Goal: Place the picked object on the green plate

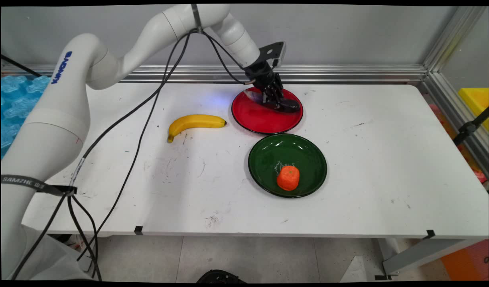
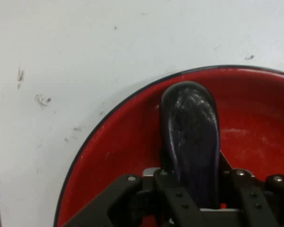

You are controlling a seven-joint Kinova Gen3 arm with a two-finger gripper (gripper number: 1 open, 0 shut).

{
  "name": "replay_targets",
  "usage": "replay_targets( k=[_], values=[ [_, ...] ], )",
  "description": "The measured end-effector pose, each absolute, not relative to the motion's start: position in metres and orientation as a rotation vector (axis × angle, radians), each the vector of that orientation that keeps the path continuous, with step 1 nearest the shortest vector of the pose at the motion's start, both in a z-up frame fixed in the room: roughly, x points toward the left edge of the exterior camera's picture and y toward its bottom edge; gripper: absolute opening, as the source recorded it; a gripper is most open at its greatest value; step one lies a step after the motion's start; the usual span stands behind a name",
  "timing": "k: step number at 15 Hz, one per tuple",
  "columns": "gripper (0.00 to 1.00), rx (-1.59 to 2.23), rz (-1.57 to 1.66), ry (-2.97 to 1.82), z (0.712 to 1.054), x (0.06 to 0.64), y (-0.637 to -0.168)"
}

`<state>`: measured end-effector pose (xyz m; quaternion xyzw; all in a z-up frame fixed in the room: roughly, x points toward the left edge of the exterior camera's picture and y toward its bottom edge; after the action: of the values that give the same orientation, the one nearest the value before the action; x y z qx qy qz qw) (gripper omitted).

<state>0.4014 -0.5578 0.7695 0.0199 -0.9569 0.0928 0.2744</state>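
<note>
My black gripper [image 1: 273, 99] is down on the far side of a red plate [image 1: 256, 117], shut on a dark purple eggplant [image 1: 287, 105]. The eggplant lies on the plate, its free end pointing right. In the hand view the eggplant [image 2: 191, 127] runs up from between my gripper [image 2: 193, 166], with a finger pressed to each side. Its rounded tip sits just inside the rim of the red plate [image 2: 118, 156]. The end held in the jaws is hidden by the linkage.
A green plate [image 1: 276, 151] lies just in front of the red one, with an orange fruit [image 1: 288, 177] on its near part. A yellow banana [image 1: 194, 121] lies on the white table [image 1: 380, 159] to the left of the red plate. Black cables hang from the arm.
</note>
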Motion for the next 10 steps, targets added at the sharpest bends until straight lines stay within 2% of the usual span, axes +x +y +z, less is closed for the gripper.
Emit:
replay_targets(
  k=[10],
  values=[
    [0.0, 0.173, 0.21, -2.519, 0.835, 0.365, -0.507]
  ],
)
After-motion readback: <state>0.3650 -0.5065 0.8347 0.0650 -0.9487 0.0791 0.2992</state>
